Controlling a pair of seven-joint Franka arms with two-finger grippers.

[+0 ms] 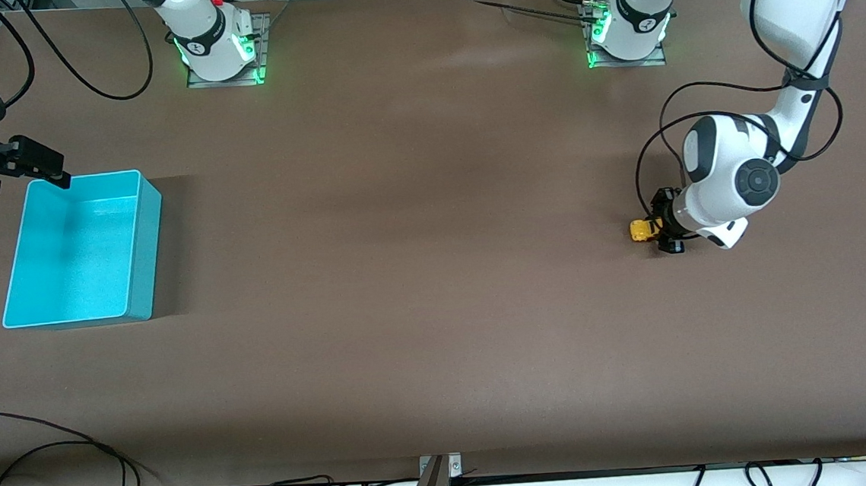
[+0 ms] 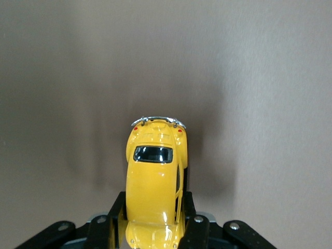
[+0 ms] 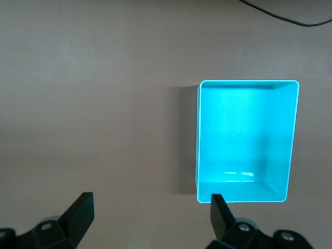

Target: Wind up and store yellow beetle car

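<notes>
Beetle car (image 2: 153, 181) (wrist-cam: rear bumper)

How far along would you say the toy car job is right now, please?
Early. The left gripper is shut on the yellow car at its end of the table. Left: storing it in the turquoise bin, which holds nothing. The open right gripper waits over the bin's edge.

Even overhead light, soft shadows

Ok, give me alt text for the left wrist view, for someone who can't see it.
A yellow toy car is clamped by its sides in the left gripper, seen from above with its chrome bumper pointing away. A bare brown table fills the rest.
</notes>
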